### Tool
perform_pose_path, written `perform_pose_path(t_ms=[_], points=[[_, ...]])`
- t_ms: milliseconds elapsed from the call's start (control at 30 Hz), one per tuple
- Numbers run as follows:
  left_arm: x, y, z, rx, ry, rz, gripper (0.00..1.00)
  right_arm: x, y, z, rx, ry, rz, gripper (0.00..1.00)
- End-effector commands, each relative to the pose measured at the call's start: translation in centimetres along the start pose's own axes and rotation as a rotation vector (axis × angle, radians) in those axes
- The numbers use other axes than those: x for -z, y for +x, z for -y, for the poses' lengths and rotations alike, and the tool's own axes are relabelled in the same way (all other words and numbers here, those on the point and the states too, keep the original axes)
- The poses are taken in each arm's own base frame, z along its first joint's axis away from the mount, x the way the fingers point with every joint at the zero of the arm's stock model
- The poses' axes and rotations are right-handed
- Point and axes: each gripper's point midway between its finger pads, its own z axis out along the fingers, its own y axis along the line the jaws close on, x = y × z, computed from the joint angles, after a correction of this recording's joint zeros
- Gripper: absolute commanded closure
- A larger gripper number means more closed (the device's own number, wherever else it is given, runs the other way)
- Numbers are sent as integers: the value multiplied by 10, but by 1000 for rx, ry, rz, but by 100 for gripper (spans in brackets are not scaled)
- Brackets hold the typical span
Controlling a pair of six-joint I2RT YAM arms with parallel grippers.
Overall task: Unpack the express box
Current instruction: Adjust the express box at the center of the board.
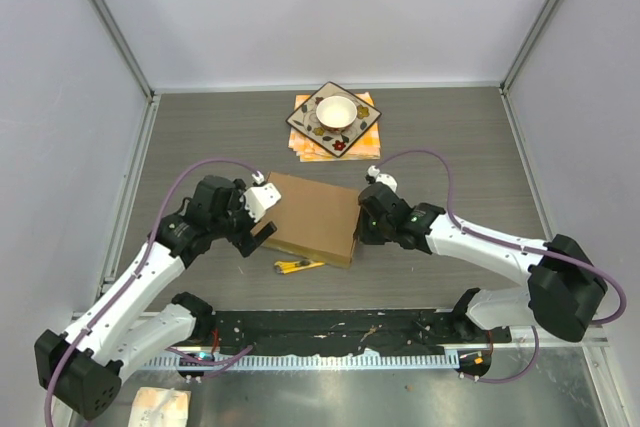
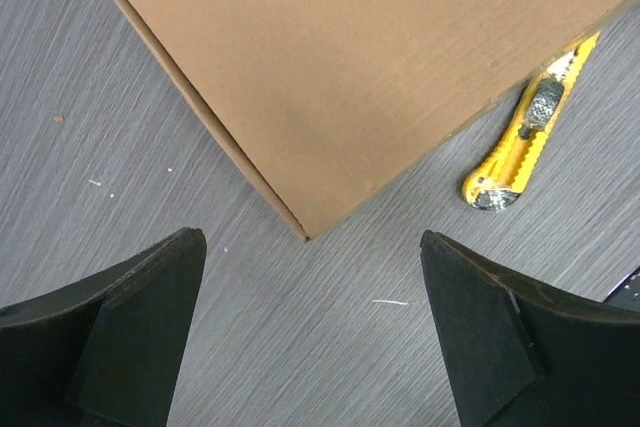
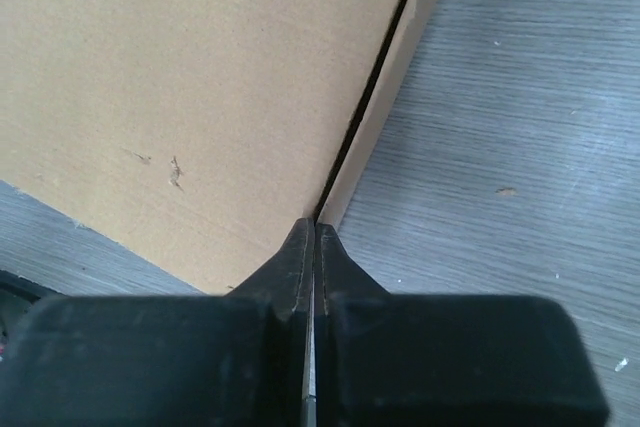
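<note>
Task progress: early, by my reading; the flat, shallow, plain brown cardboard express box [image 1: 315, 215] lies with its top panel facing up, closed, and nothing of its contents showing.
Done so far: I can see no flap lifted; only a thin dark seam shows between the top panel and the side wall on its right edge.
Left to do: opening the lid and taking out whatever is inside, so nearly all of the job.
Box position: centre of the top view, flat on the grey wood-grain table [image 1: 450, 147], turned slightly askew.
Left gripper [image 2: 310, 247]: jaws spread wide and holding nothing, just off the box's corner at centre left of the top view.
Right gripper [image 3: 315, 232]: fingers pressed together to a point, the tips right at the near end of the seam; whether they catch any cardboard I cannot tell.
Box surface: matte, smooth board with crisp edges and a few small scuffs.
Yellow plastic utility knife [image 2: 530, 127]: slim, with a metal tip, lying just beside the box's lower edge, untouched by either gripper.
Square orange-patterned plate [image 1: 305, 119]: glossy, upper centre of the top view, well apart from the box.
Round white bowl [image 1: 336, 111]: smooth, sitting on the plate.
Orange cloth [image 1: 308, 150]: soft, flat, under the plate.
</note>
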Motion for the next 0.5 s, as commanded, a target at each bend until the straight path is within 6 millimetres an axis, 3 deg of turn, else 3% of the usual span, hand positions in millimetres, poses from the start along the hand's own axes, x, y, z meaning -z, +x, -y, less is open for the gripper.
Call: perform_pose_path(t_ms=[0,167,233,400,467], points=[[16,-30,-5,-16,-4,102,0,22,-10,-17,-36,-21,-10,99],[46,-63,-7,-134,4,205,0,51,-46,-58,-81,-106,-2,99],[61,-75,-3,-250,15,270,0,54,-53,-65,-102,-121,-9,99],[93,-84,10,-500,8,404,0,57,-60,-85,-134,-191,-44,99],[94,-80,17,-569,17,428,0,56,-63,-88,-137,-200,-47,99]])
